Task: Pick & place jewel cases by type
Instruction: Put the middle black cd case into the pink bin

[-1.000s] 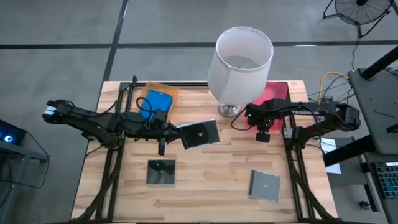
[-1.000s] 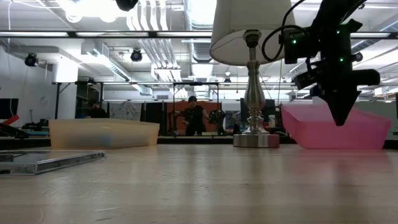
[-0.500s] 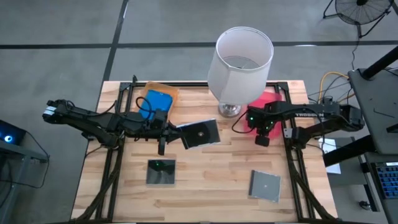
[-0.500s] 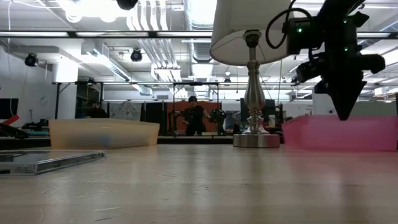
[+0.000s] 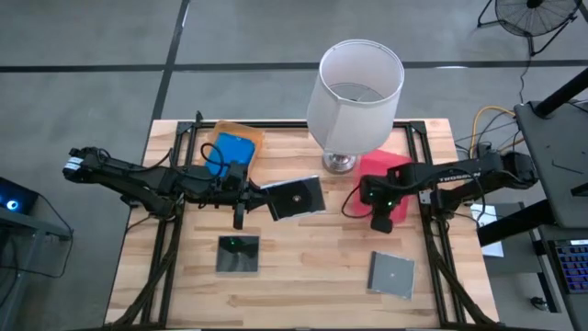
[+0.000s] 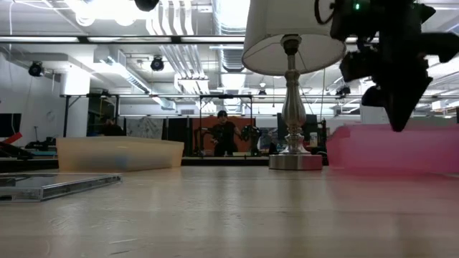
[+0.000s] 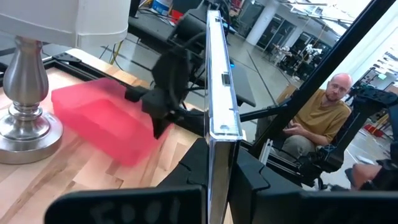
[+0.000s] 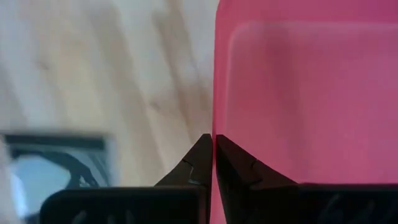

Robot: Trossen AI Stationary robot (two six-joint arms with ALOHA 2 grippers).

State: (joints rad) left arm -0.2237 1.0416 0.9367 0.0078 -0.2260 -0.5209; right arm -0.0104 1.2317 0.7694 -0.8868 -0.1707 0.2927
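since a second ago the right gripper has dragged the pink tray forward, fingers pinched on its wall. left gripper grips a black case above the worktop; the tray could tip.

I work in an open industrial lab: exposed ceiling ducts, concrete floor, and equipment racks behind.

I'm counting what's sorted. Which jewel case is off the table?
The dark case clamped in the left gripper; the other two cases, one dark and one grey, lie flat on the table.
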